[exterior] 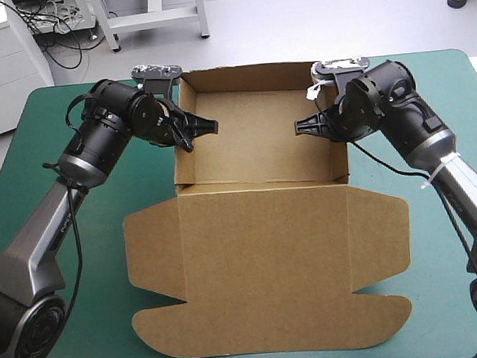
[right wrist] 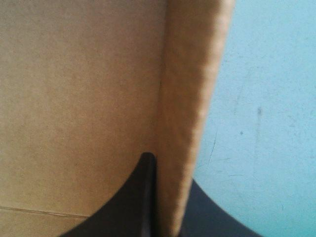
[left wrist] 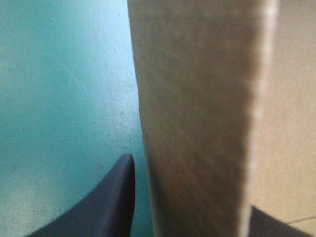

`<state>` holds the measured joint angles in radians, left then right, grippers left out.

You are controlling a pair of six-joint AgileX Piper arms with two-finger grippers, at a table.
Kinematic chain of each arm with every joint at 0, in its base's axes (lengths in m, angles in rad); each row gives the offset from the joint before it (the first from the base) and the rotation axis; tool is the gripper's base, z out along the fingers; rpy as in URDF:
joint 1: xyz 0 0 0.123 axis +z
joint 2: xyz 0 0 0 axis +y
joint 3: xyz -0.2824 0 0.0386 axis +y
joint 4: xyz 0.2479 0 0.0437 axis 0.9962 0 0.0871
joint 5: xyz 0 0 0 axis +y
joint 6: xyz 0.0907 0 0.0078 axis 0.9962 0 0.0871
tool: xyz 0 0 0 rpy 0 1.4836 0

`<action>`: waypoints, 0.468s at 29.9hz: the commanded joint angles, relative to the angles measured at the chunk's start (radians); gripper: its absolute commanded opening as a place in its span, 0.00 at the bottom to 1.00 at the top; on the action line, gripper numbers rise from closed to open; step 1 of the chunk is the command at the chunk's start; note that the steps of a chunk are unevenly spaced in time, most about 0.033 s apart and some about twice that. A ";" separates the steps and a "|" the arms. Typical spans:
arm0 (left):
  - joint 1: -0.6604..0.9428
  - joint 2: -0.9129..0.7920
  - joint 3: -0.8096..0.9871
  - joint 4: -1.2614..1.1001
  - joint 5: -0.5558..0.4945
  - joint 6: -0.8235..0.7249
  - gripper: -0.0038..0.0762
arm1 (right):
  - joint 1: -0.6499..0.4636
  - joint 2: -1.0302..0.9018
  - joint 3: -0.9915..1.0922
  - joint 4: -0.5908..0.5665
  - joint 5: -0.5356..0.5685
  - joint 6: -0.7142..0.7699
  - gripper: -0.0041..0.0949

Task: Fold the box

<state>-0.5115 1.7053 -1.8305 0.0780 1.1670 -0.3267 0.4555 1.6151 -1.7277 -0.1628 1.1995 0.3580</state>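
Table (exterior: 39, 135) with a teal-green cover (exterior: 101, 320) fills most of the high view.

At the left of the frame, the left arm (exterior: 97, 148) comes in from the lower left corner and reaches up toward the centre. The left gripper (exterior: 194, 133) sits at the left wall of the box (exterior: 258, 227). In the left wrist view that wall (left wrist: 197, 98) stands upright between the two black fingers (left wrist: 111, 202). One finger is outside, over the cover, and the other is inside, over the brown floor. They are partly open, and a thin strip of cover shows between the outer finger and the board.

The box takes up the middle of the frame. Its upper half is an open tray (exterior: 260, 136) with four walls raised, the far wall near the table's far edge. Its lower half is the lid (exterior: 266, 275), lying flat on the cover toward the bottom of the frame, with a flap spread out to each side and a curved front edge.

Right of centre, the right gripper (exterior: 308, 126) is at the tray's right wall, and the right arm (exterior: 419, 133) runs off toward the lower right. In the right wrist view the fingers are almost together, pinching that wall (right wrist: 190, 98) between them. The inner finger (right wrist: 140, 197) lies against the wall's inside face, and the outer one is mostly hidden behind the board.
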 commanded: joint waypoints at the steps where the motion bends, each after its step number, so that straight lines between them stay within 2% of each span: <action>1: -0.012 -0.038 -0.034 0.027 -0.047 0.039 0.01 | 0.006 -0.041 -0.037 0.008 -0.033 -0.036 0.02; 10: -0.012 -0.033 -0.034 0.041 -0.055 0.042 0.02 | 0.006 -0.041 -0.037 0.008 -0.009 -0.036 0.02; 12: -0.012 -0.033 -0.034 0.043 -0.053 0.058 0.08 | 0.006 -0.041 -0.037 0.010 -0.007 -0.036 0.02; 14: -0.012 -0.033 -0.034 0.043 -0.040 0.072 0.22 | 0.006 -0.041 -0.037 0.010 -0.002 -0.036 0.02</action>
<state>-0.5115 1.7138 -1.8348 0.0853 1.1694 -0.3121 0.4555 1.6151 -1.7287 -0.1609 1.2159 0.3622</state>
